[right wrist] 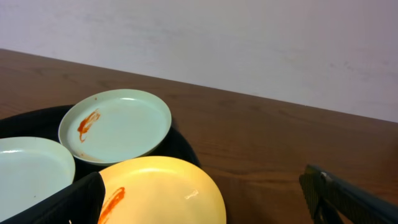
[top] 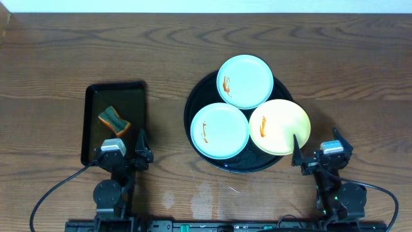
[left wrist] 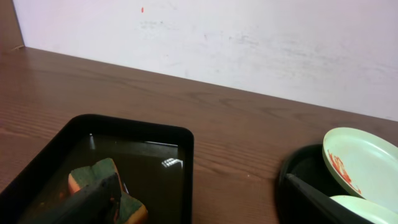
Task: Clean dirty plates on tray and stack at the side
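Observation:
The round black tray point(top: 196, 103) holds three dirty plates, each with an orange smear. One mint-blue plate point(top: 245, 80) sits at the back, a second mint-blue plate point(top: 220, 131) at the front left, and the pale yellow plate point(top: 280, 126) at the front right. In the right wrist view the yellow plate point(right wrist: 168, 193) lies just ahead, between the fingers. My left gripper point(top: 122, 147) is open and empty at the near end of the small rectangular tray. My right gripper point(top: 317, 150) is open and empty, just right of the yellow plate.
A small black rectangular tray point(top: 94, 116) on the left holds an orange and green sponge point(top: 114, 120), which also shows in the left wrist view point(left wrist: 99, 180). The wooden table point(top: 58, 58) ends at a white wall behind.

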